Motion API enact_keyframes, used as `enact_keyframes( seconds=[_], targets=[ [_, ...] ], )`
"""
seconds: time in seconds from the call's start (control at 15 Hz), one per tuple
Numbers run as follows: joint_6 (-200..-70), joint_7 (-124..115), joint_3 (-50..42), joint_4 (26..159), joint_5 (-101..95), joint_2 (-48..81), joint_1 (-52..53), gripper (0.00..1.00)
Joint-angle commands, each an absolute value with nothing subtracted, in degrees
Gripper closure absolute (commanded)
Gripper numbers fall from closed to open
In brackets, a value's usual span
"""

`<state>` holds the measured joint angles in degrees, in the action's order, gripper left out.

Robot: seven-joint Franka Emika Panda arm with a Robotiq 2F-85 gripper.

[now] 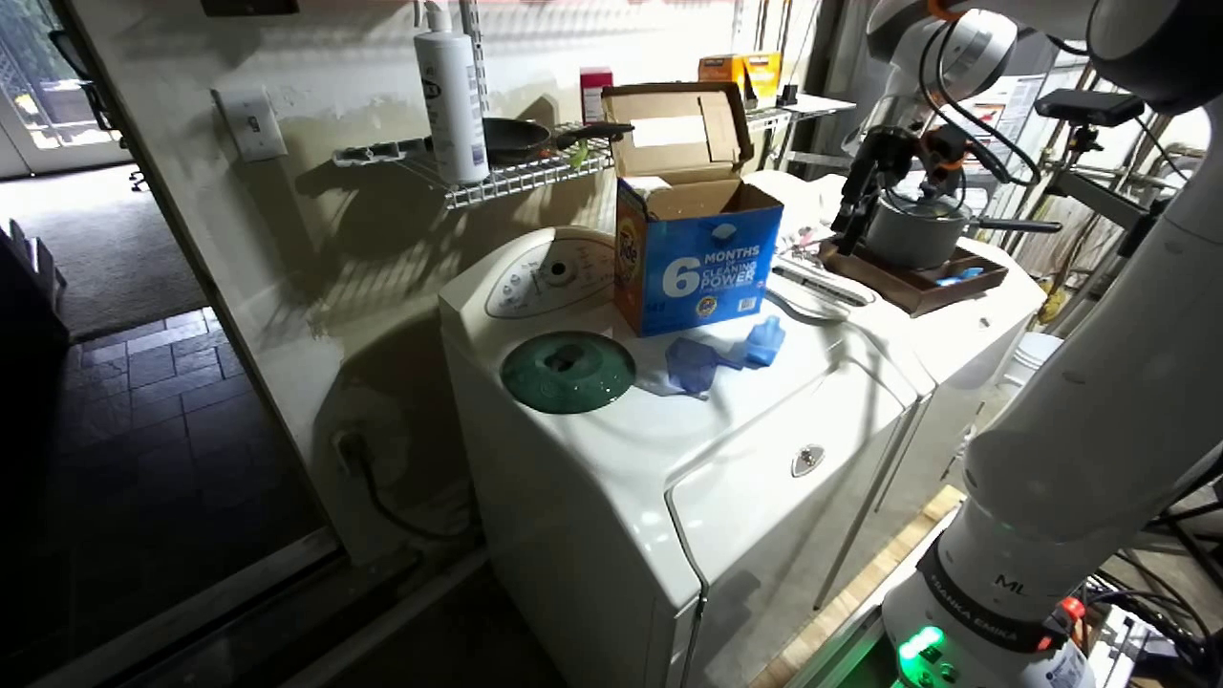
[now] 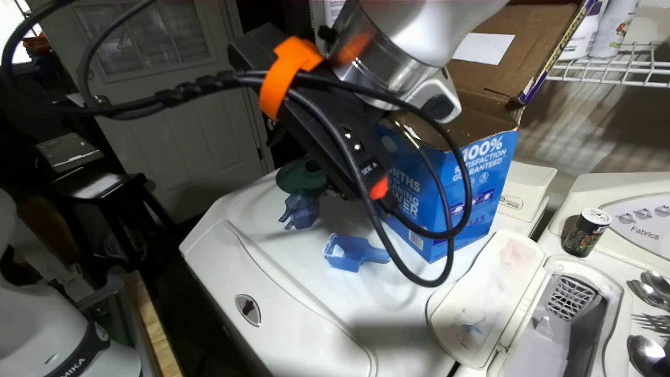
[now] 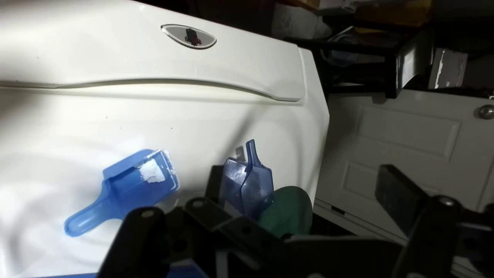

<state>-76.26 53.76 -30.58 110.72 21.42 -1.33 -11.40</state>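
My gripper (image 3: 307, 189) is open in the wrist view, its black fingers wide apart with nothing between them. In an exterior view it (image 1: 848, 220) hangs above the white machines and overlaps a grey lidded pot (image 1: 917, 234); I cannot tell whether they touch. A dark blue scoop (image 3: 249, 185) lies on the white washer top beyond the left finger, beside a green round lid (image 3: 289, 208). A lighter blue scoop (image 3: 135, 183) with white residue lies farther left. Both scoops show in both exterior views. An open blue detergent box (image 2: 481, 209) stands close to the wrist.
The pot stands in a brown tray (image 1: 874, 287). A wire shelf (image 1: 506, 186) holds a white bottle (image 1: 449, 115) and a dark pan (image 1: 516, 140). An opened white lint compartment (image 2: 487, 309), a small can (image 2: 583, 235) and spoons (image 2: 646, 293) lie nearby. Cables loop off the wrist.
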Motion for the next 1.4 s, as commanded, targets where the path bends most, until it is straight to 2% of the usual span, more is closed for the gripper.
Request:
enact_keyframes(
  seconds=[0.0, 0.67, 1.33],
  targets=[
    [-71.0, 58.5, -27.7, 105.2, 22.5, 4.9, -16.8, 0.0],
    [-71.0, 57.9, -24.0, 99.5, 23.5, 15.2, -26.4, 0.0],
    [-71.5, 58.9, -22.1, 99.3, 22.0, 16.6, -27.9, 0.0]
  ],
)
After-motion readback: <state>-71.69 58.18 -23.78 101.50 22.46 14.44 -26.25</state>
